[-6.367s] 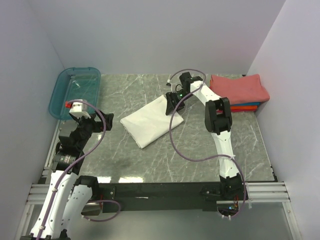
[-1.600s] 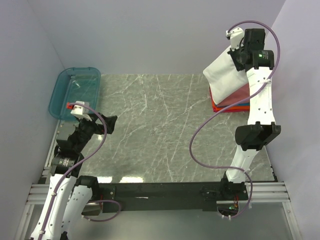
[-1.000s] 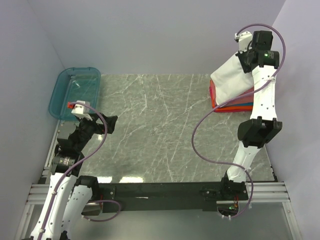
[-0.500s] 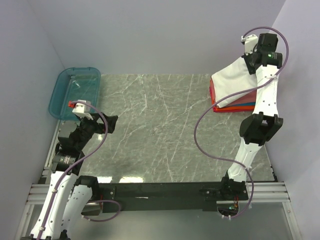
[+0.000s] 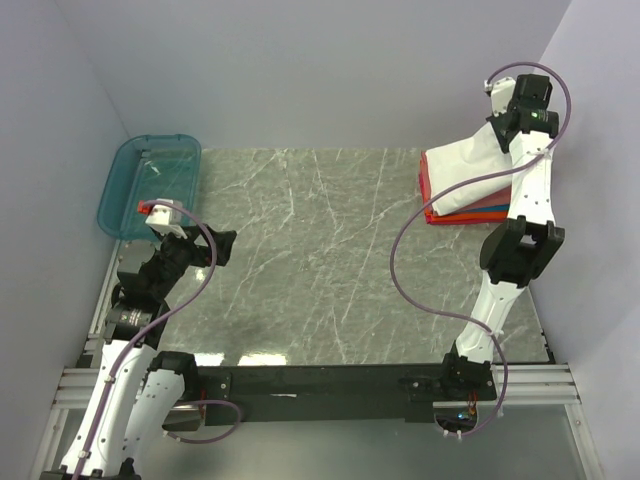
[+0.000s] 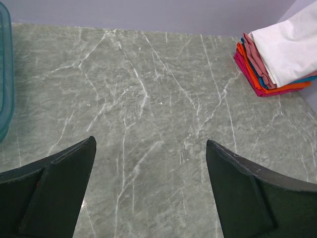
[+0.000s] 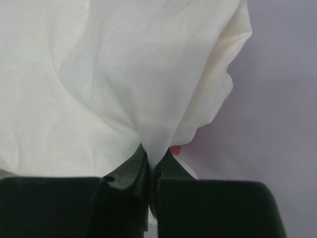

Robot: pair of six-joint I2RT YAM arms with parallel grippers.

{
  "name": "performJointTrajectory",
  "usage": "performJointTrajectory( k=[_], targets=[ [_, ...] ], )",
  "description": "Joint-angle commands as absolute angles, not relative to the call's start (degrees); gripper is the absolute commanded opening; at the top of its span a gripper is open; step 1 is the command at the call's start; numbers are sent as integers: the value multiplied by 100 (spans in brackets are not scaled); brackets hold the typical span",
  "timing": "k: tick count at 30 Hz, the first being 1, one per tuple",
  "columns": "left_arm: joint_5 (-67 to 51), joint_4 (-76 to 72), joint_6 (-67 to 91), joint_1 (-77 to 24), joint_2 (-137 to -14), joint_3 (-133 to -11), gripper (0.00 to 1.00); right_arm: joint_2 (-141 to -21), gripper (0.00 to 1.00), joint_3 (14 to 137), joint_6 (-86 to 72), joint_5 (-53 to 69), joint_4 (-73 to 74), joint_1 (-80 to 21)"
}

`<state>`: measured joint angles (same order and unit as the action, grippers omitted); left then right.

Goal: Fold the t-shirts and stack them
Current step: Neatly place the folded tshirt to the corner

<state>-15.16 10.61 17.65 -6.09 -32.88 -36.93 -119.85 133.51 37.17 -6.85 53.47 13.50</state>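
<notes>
A folded white t-shirt point(image 5: 462, 172) hangs from my right gripper point(image 5: 497, 128) at the table's back right corner, its lower part draped over the stack of folded coral, orange and blue t-shirts point(image 5: 482, 211). In the right wrist view the gripper point(image 7: 151, 157) is shut on a pinch of the white cloth point(image 7: 89, 94). The left wrist view shows the white shirt point(image 6: 290, 47) lying across the coloured stack point(image 6: 257, 79). My left gripper point(image 5: 215, 245) stands open over the table's left side, and its fingers point(image 6: 64, 173) hold nothing.
A teal plastic bin point(image 5: 148, 183) sits at the back left corner, its edge point(image 6: 4, 74) visible in the left wrist view. Pale walls close in on the left, back and right. Grey marble tabletop point(image 5: 320, 250) lies between the arms.
My right gripper has carried the white shirt further back and right, and the shirt is now draped over the coloured stack. The left arm has barely moved.
</notes>
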Motion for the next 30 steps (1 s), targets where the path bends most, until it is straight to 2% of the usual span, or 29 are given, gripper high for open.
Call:
performJointTrajectory(
  k=[1,8,10,11,12,14,15,18,24,30],
  targets=[
    [-1600,861,1679,-598,-3305,-3700,98,-12067,0,13377,3902,-1071,4720,1380],
    [-1608,870,1670,-598,-3349,-3700,99,-12138,1,13254,3964,-1248,4456,1371],
    [-1617,853,1670,-598,-3349,-3700,99,-12138,5,13237,3894,-1257,4430,1362],
    [-1617,861,1670,-598,-3357,-3700,99,-12138,9,13202,3876,-1326,4412,1354],
    [-1617,861,1670,-598,-3366,-3700,99,-12129,23,13166,3876,-1362,4351,1345],
    [-1626,853,1670,-598,-3375,-3700,99,-12094,37,13087,3876,-1467,4316,1301],
    [-1635,853,1670,-598,-3384,-3700,99,-12076,48,13061,3867,-1503,4255,1292],
    [-1626,844,1670,-598,-3393,-3700,99,-11945,62,12877,3885,-1660,4036,1204],
    [-1626,853,1670,-598,-3393,-3700,99,-11760,64,12805,3911,-1863,3858,1011],
    [-1626,844,1670,-598,-3419,-3700,99,-11496,64,12727,3692,-1311,4235,888]
  ],
)
